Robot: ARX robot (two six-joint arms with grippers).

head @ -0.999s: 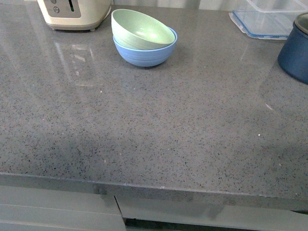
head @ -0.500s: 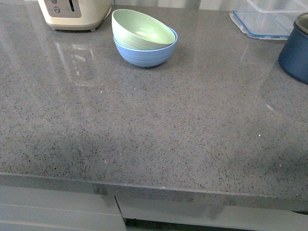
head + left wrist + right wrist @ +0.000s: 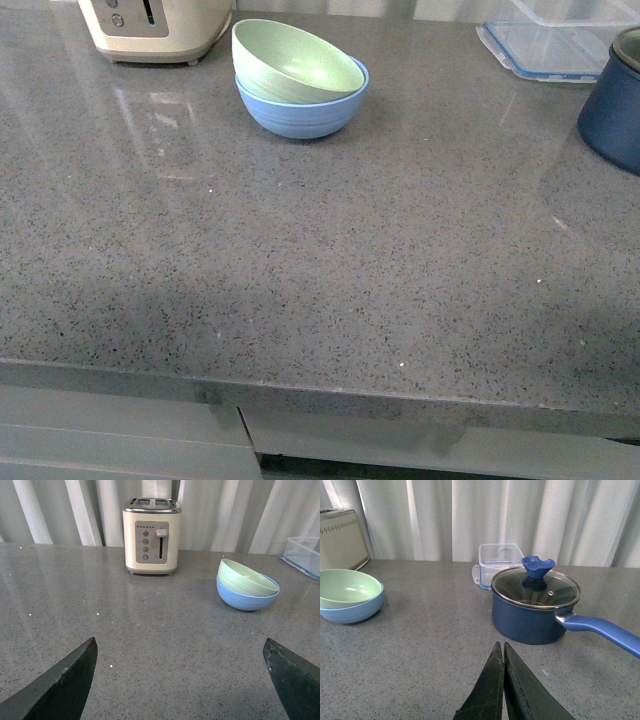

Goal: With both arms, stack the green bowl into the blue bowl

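Green bowl [image 3: 297,62] sits tilted in blue bowl [image 3: 303,112]; left pincer [image 3: 180,680] spread, right pincer [image 3: 503,652] closed empty.

In the front view no part of the robot shows.

In the left wrist view, only the two fingers [image 3: 60,685] of the left gripper [image 3: 180,680] show. They are black, matte, and shaped like flat wedges that narrow to a point. Their surface looks a little rough. No screws, cables or markings show on them.

In the right wrist view, the right gripper [image 3: 503,652] also shows two black fingers [image 3: 487,690]. They are long and thin, like blades, with smooth edges. No cables or markings show here either.
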